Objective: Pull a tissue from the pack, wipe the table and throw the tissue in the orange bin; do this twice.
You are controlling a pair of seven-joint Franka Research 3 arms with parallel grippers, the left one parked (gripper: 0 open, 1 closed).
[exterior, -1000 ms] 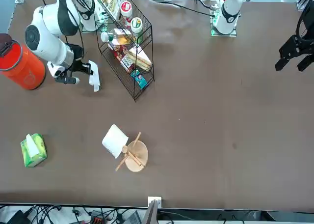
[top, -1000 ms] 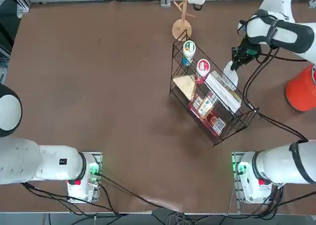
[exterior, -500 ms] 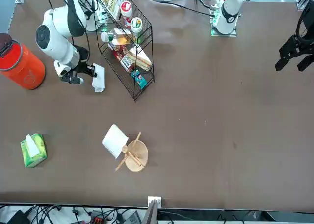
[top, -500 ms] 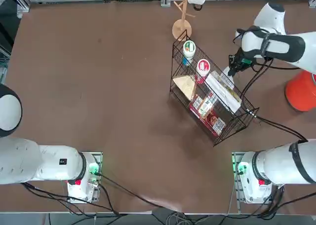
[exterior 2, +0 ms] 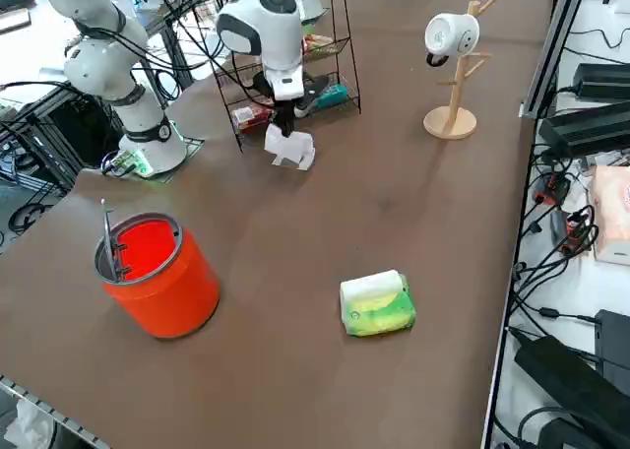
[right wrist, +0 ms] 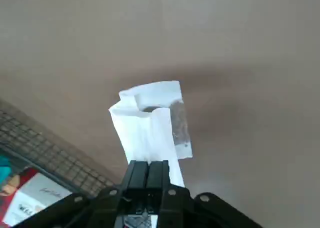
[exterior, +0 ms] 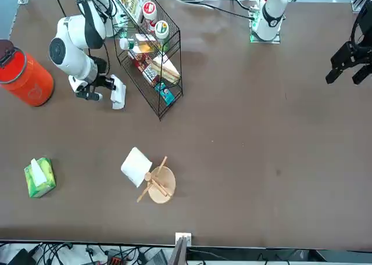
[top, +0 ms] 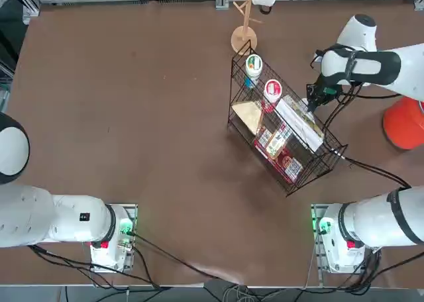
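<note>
My right gripper (exterior: 107,90) is shut on a white tissue (exterior: 118,92) that hangs above the dark-brown table (exterior: 244,131), right beside the black wire basket. The wrist view shows the tissue (right wrist: 150,122) crumpled and hanging from the closed fingertips of the gripper (right wrist: 149,169). From the right side, the gripper (exterior 2: 283,124) points down with the tissue (exterior 2: 293,148) hanging clear of the tabletop. The lime-green pack (exterior: 39,177) lies apart near the far table edge, also seen as the pack (exterior 2: 376,303). The orange bin (exterior: 25,74) stands at the robot's right of the gripper, open-topped (exterior 2: 157,272).
A black wire basket (top: 281,126) holding boxes and lidded tubs stands close to the gripper on its inner side. A wooden mug stand (exterior: 156,183) with a white mug sits at the far edge. Black cables run along the table from the right arm's base.
The right gripper has lowered the tissue toward the table beside the wire basket. It stays shut on the tissue.
</note>
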